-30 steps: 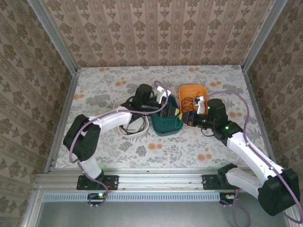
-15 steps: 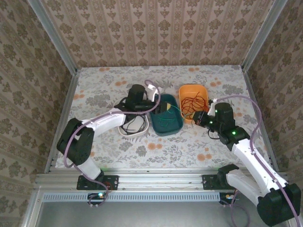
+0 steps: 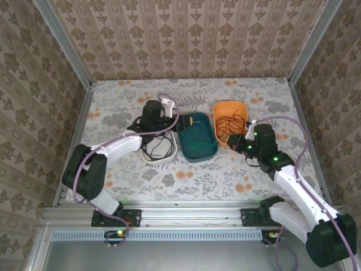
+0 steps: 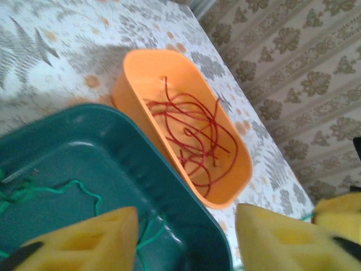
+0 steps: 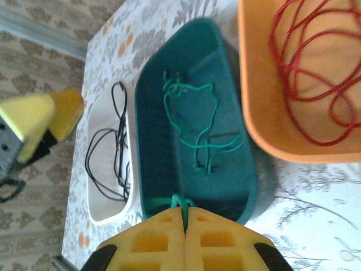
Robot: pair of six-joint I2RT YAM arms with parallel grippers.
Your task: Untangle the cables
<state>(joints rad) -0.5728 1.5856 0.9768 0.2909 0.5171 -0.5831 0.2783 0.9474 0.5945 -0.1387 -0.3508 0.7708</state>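
A green cable (image 5: pixel 197 132) lies looped in the teal bin (image 5: pixel 148 141), and one end runs over the bin's right rim into my right gripper (image 5: pixel 185 217), which is shut on it. From above, the right gripper (image 3: pixel 239 142) sits beside the orange bin's (image 3: pixel 225 105) near corner. A red cable (image 4: pixel 194 135) coils inside the orange bin (image 4: pixel 135 62). A black cable (image 5: pixel 110 152) rests in the white tray (image 5: pixel 104 214). My left gripper (image 4: pixel 186 243) hovers open over the teal bin's (image 4: pixel 84 121) rim with nothing between its fingers; from above, the left gripper (image 3: pixel 170 107) is near the tray's far end.
The three containers stand side by side mid-table: white tray (image 3: pixel 163 160), teal bin (image 3: pixel 211 151), orange bin. Patterned walls and metal posts (image 3: pixel 79 73) enclose the floral tabletop (image 3: pixel 186 175). Lilac hoses (image 3: pixel 293 127) arc over both arms.
Both grippers have left the teal bin's middle. The left one swung left and back toward the white tray; the right one drew back to the right, beside the orange bin.
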